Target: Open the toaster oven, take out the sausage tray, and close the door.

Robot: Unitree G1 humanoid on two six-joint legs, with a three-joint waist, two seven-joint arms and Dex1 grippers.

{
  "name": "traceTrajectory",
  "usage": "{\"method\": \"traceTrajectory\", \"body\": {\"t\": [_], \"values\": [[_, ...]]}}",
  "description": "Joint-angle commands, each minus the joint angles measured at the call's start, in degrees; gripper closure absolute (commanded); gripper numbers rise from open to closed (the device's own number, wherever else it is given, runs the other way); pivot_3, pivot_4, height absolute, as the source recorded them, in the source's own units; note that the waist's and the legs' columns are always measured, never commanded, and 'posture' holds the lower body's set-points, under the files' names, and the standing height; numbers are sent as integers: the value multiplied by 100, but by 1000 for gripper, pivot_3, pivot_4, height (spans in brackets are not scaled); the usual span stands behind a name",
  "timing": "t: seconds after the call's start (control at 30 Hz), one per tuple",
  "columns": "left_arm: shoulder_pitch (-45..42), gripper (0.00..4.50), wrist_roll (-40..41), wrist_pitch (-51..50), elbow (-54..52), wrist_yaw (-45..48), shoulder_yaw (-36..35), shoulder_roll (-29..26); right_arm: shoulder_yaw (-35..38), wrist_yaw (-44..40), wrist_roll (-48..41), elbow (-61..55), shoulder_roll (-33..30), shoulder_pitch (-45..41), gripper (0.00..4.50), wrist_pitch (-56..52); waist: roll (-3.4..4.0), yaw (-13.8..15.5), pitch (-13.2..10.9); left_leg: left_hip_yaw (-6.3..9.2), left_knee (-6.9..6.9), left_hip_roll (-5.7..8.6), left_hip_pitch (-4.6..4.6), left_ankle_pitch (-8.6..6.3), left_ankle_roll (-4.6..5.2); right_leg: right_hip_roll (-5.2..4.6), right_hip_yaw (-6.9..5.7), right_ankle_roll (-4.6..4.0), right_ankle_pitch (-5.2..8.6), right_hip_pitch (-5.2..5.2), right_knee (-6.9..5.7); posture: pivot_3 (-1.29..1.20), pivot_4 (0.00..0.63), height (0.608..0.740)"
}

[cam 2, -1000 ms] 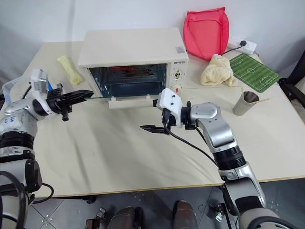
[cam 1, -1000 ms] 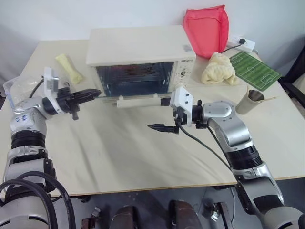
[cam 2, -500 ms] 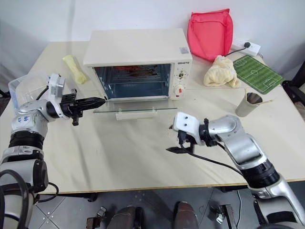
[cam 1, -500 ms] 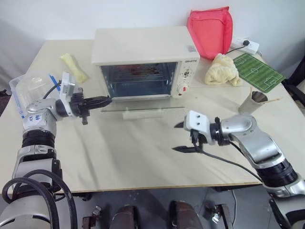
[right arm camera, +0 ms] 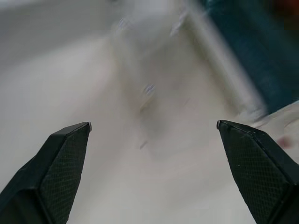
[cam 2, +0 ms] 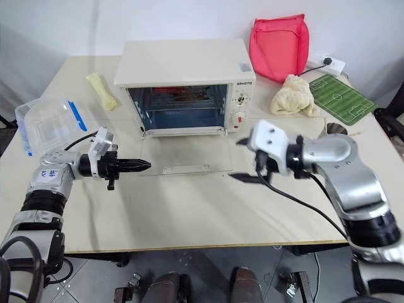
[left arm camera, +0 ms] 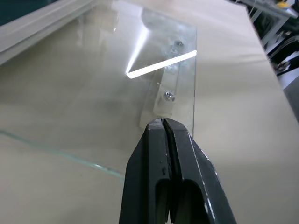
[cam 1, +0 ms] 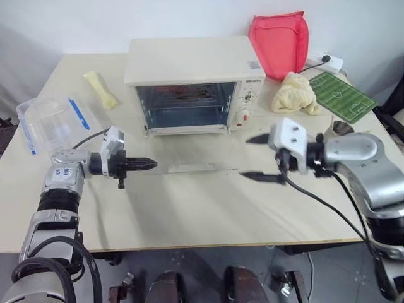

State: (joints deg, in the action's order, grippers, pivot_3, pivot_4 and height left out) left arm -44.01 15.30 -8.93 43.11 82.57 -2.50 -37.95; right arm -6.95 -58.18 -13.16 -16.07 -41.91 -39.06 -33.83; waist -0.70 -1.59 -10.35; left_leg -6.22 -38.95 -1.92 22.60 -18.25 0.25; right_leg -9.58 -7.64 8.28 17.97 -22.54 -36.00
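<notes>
Left eye view shows the door (cam 1: 189, 153) now dropped flat on the table, left gripper (cam 1: 150, 164) clenched empty beside it, right gripper (cam 1: 255, 158) spread wide, tray next.

One toaster oven (cam 1: 189, 79), one cup (cam 1: 341, 128).
</notes>
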Motion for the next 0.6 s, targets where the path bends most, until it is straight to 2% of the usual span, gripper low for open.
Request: {"method": "traceTrajectory", "body": {"t": [0.03, 0.17, 0.37, 0.5, 0.57, 0.6], "values": [[190, 4483, 138, 199, -418, -209, -177, 111, -469, 726, 529, 330, 662, -473, 0, 350, 0, -3, 0, 0, 0, 0, 1, 0, 0, 0, -1, 0, 0, -1, 0, 0, 150, 740], [597, 4483, 367, 226, -1053, -712, -462, 333, -1172, 1478, 1444, 1326, 1459, -1042, 0, 1089, 0, -30, 0, 2, -2, 0, 8, 0, 0, 0, -1, 0, 0, -6, -5, 0, 150, 740], [1312, 4483, 680, 135, -2244, -1973, -982, 817, -1707, 2508, 2531, 3240, 2279, -1914, 0, 2090, 0, -54, 0, 24, -13, 0, 24, 0, 0, 0, -9, 1, -1, -9, -8, 0, 150, 740], [1788, 3709, 1189, -446, -3231, -2762, -1334, 1142, -1905, 3430, 3196, 4707, 2720, -2571, 0, 2730, 0, -98, 0, 43, -18, 1, 32, 0, 0, 0, -10, 1, -1, -8, -10, 0, 150, 740], [2042, 3002, 1323, -504, -3639, -2983, -1411, 1241, -1953, 3718, 3385, 5292, 2893, -2834, 0, 2982, 1, -161, 0, 69, -16, 1, 34, 1, -1, 0, -11, 1, -1, -8, -12, 0, 150, 740], [2152, 2799, 1406, -541, -3798, -3112, -1471, 1301, -1956, 3816, 3440, 5550, 2977, -2942, 0, 3089, 1, -185, 0, 76, -14, 1, 34, 1, -1, 0, -12, 1, -1, -8, -11, 0, 150, 740]]}}
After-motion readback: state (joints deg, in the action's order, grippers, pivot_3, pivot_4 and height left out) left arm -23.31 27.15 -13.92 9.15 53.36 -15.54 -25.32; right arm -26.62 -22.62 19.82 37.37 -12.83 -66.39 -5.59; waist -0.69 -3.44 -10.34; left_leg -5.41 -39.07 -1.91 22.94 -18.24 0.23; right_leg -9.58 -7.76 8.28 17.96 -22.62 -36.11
